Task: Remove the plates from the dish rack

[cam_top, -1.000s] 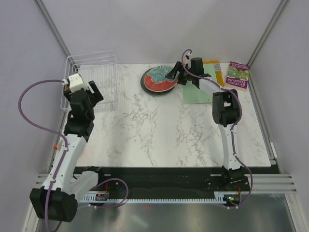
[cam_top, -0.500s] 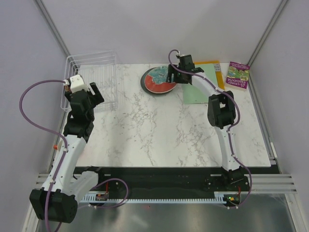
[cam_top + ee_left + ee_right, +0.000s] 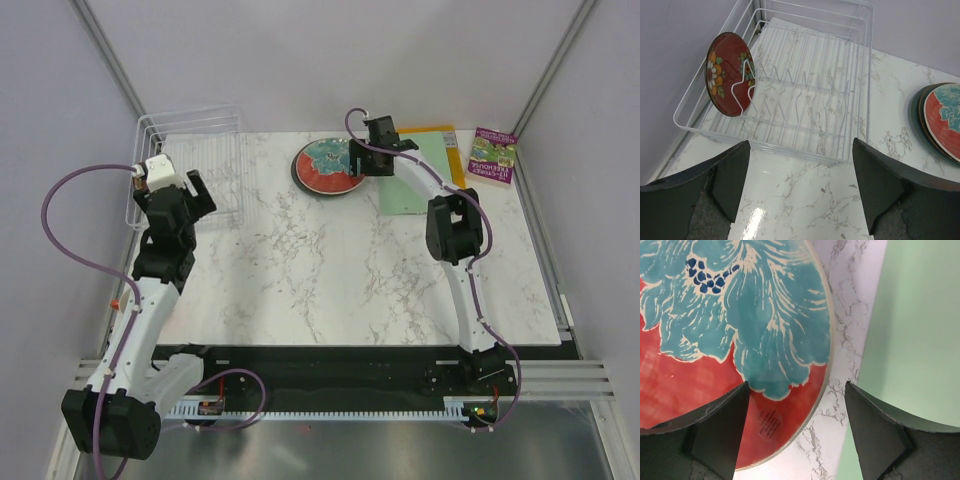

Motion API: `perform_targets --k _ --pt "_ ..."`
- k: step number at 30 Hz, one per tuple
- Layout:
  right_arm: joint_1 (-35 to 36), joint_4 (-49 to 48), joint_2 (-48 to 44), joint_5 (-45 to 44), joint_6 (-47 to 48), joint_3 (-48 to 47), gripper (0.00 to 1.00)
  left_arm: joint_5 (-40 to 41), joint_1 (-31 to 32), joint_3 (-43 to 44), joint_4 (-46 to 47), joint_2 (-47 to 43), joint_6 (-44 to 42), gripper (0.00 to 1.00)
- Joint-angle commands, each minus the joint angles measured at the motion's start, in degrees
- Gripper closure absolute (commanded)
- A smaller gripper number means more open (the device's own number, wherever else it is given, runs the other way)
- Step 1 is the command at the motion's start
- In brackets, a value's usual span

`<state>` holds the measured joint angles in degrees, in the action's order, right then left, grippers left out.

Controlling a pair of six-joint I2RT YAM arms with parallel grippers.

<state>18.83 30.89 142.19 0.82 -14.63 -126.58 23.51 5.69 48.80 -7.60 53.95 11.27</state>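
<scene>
A red plate with a teal flower lies flat on top of a dark plate at the back middle of the table; it fills the right wrist view and shows in the left wrist view. My right gripper is open and empty just above that plate's right edge, also seen from the top. A red plate with flowers stands upright in the left end of the white wire dish rack, which is at the back left. My left gripper is open and empty in front of the rack.
A light-green mat lies right of the plate stack and shows in the right wrist view. A yellow packet and a colourful booklet lie at the back right. Grey walls enclose the table.
The top plate already lay flat on the stack a second ago, and my right gripper was already open; both are still so. The left arm has not moved.
</scene>
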Motion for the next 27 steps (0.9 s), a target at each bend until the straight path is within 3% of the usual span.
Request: perform_targets --k 1,6,11,14,27 --pt "0.59 -0.13 -1.55 -0.46 0.83 -0.78 0.16 6.80 -0.59 2.09 2.58 2.54 -3.69 0.07" --pt "0.77 -3.37 -9.19 2.33 -0.48 10.54 0.17 17.70 -5.60 5.87 7.24 11.51 -11.17 0.04" --pt "3.14 -13.74 -23.26 2.70 -1.89 31.36 0.18 12.27 -13.67 11.65 11.55 21.08 -11.18 0.04" --pt "3.23 -14.72 -28.18 2.70 -1.54 37.09 0.17 9.55 -16.75 15.87 11.20 24.70 -11.18 0.05" --pt "3.23 -17.01 -39.79 1.99 0.74 46.08 0.17 -7.40 -26.34 23.27 7.86 36.48 -4.42 0.08"
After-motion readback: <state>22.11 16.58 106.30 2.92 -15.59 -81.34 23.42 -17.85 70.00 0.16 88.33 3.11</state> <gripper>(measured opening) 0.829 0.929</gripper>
